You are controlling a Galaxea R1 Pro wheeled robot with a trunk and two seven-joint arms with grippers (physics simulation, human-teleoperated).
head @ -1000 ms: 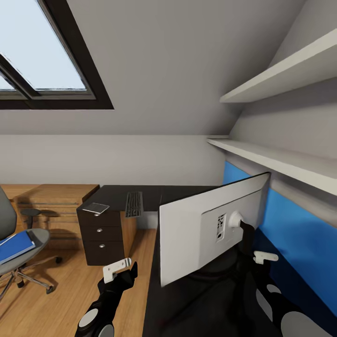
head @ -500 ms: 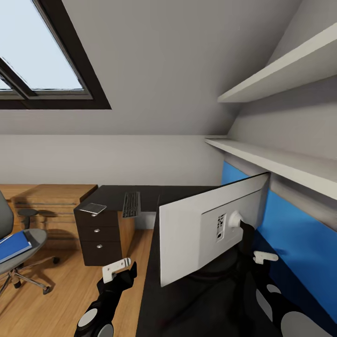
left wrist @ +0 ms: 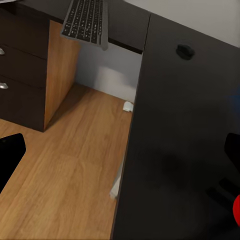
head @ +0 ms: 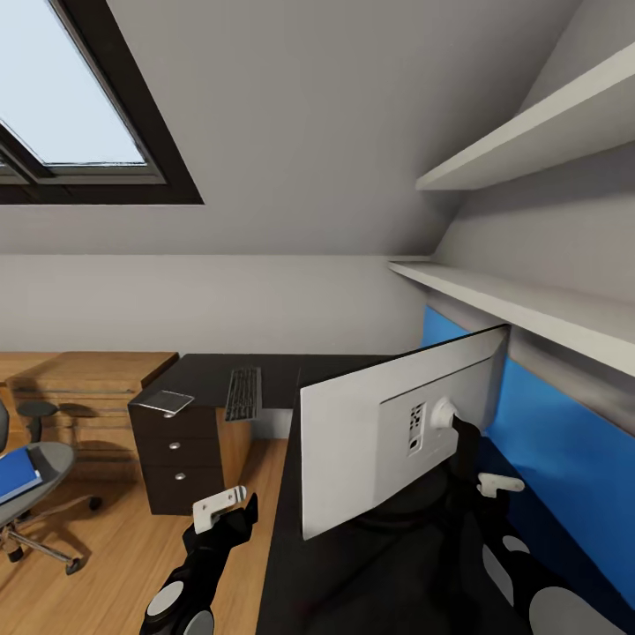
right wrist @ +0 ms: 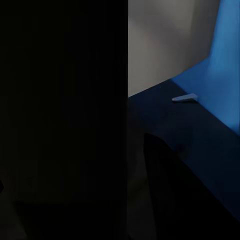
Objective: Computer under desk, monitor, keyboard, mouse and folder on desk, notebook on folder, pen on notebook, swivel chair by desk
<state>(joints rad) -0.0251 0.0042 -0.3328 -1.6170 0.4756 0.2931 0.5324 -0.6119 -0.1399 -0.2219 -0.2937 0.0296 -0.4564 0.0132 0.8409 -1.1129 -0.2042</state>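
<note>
The monitor [head: 388, 441] shows its white back, tilted, over the near wing of the black desk [head: 353, 564]. My right gripper [head: 490, 487] is at its black stand, shut on it. My left gripper [head: 231, 511] hangs open beside the desk edge, holding nothing. The keyboard [head: 242, 393] lies on the far wing, seen closer in the left wrist view as keyboard [left wrist: 87, 20], with the mouse [left wrist: 185, 51] apart from it. The notebook [head: 164, 401] rests above the drawers. The folder [head: 16, 474] lies on the swivel chair [head: 40, 481]. The pen [right wrist: 184, 98] lies by the blue wall. The computer is out of view.
A dark three-drawer unit [head: 181, 459] stands under the desk's far wing, with a light wooden dresser [head: 84, 388] behind it. White shelves [head: 529, 309] overhang the blue wall panel [head: 564, 459] on the right. Wood floor [head: 106, 564] lies open to my left.
The camera has swung right: chair, drawers and keyboard slid left in the picture. The monitor and both grippers kept their places in the picture, so the monitor travels with me.
</note>
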